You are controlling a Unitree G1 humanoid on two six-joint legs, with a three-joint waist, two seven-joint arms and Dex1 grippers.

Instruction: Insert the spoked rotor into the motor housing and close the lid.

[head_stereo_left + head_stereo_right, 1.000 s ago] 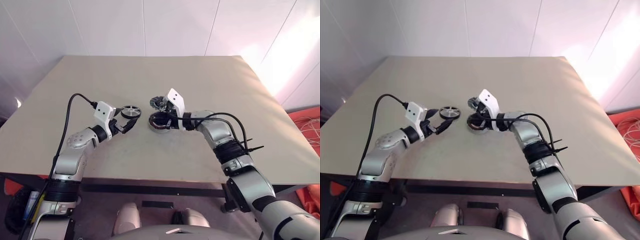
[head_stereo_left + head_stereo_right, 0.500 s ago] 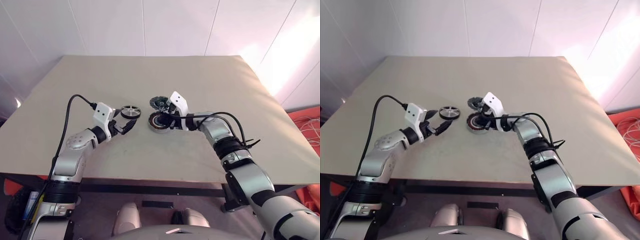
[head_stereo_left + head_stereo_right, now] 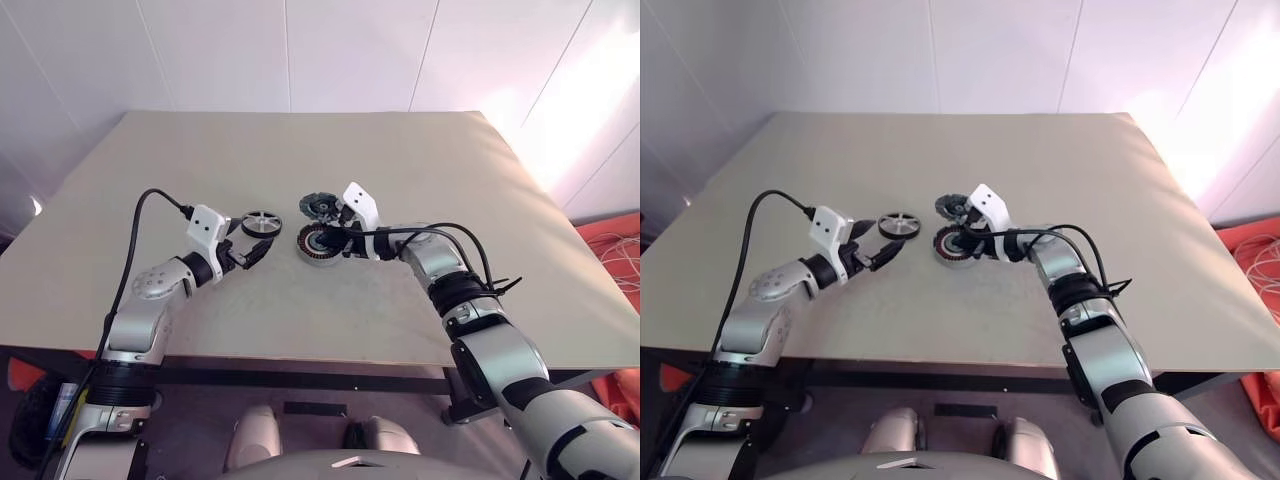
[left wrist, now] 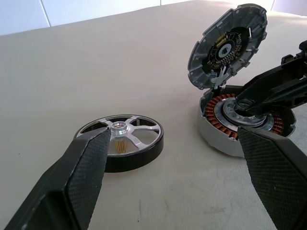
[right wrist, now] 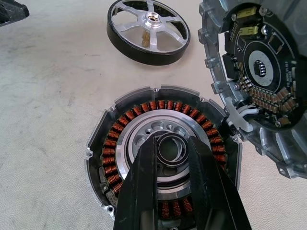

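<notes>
Right gripper (image 5: 172,158), fingers narrowly apart over the motor housing (image 5: 160,160) hub, holds a small metal ring; spoked rotor (image 5: 147,31) lies at eleven o'clock, left gripper (image 4: 172,167) wide open beside it

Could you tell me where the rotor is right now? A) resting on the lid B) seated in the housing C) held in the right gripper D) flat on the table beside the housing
D: the rotor lies flat on the table, apart from the open housing.
</notes>
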